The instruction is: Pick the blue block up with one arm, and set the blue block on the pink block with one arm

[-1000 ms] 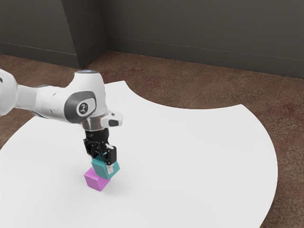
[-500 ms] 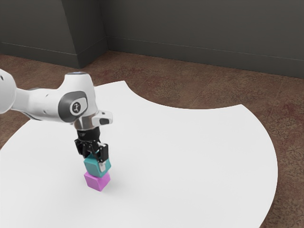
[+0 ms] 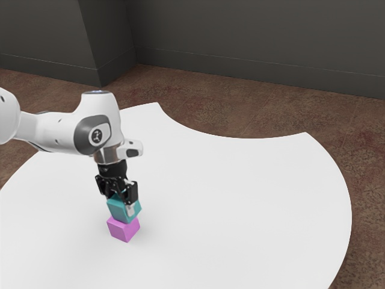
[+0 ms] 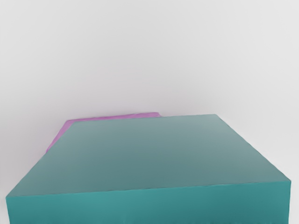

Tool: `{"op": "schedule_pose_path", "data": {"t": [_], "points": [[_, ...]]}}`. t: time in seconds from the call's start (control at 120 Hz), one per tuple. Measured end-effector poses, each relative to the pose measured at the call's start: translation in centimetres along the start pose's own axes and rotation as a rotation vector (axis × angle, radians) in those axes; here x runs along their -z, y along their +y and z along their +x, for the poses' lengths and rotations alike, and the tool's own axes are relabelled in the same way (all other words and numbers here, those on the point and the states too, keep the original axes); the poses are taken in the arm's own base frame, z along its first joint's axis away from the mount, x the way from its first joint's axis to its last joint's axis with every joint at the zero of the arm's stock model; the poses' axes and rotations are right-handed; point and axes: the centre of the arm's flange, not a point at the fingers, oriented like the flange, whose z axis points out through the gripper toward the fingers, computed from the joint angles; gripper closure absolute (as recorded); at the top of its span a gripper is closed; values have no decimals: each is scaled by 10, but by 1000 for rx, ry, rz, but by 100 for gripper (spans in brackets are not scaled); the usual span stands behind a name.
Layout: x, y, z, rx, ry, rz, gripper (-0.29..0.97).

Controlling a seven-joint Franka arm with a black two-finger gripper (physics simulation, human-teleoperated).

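The teal-blue block (image 3: 122, 209) rests on top of the pink block (image 3: 123, 229) on the white table (image 3: 240, 198), toward the exterior view's lower left. My black gripper (image 3: 121, 203) stands straight above the stack, shut on the blue block, with a finger on each side of it. In the wrist view the blue block's top face (image 4: 149, 158) lies just under my hand, and a sliver of the pink block (image 4: 93, 122) peeks out from beneath its far edge.
The round white table spreads wide to the exterior view's right of the stack. Brown carpet (image 3: 252, 102) and a dark wall (image 3: 240, 30) lie beyond the table's edge.
My gripper carried the blue block toward the exterior view's left and now holds it a little off-centre over the pink block. Over the last half second almost nothing has moved.
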Motion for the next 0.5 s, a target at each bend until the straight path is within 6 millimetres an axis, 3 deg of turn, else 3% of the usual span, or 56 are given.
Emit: {"op": "schedule_pose_path", "data": {"t": [0.5], "points": [[0, -7, -7, -7, -32, 13, 32]]}}
